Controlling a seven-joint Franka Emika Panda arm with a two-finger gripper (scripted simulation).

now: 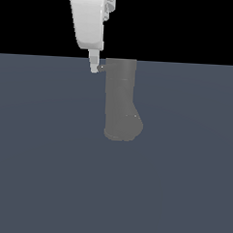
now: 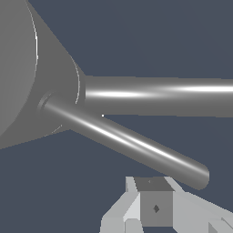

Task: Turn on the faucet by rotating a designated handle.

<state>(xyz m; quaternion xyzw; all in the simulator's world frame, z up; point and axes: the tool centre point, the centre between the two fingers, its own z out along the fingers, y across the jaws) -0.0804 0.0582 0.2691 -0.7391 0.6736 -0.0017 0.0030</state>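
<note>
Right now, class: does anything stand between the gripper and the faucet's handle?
Nothing visible does. In the exterior view the gripper is right at the handle, on the exterior view's left of the faucet. The wrist view shows the handle unblocked just past a fingertip.

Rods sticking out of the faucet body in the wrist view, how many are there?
2: a thinner rod ending just above the gripper, and a thicker rod behind it, running off frame.

Flat dim sim render, sharp; specular streaks on handle [image 2: 132, 143], no shadows.
</note>
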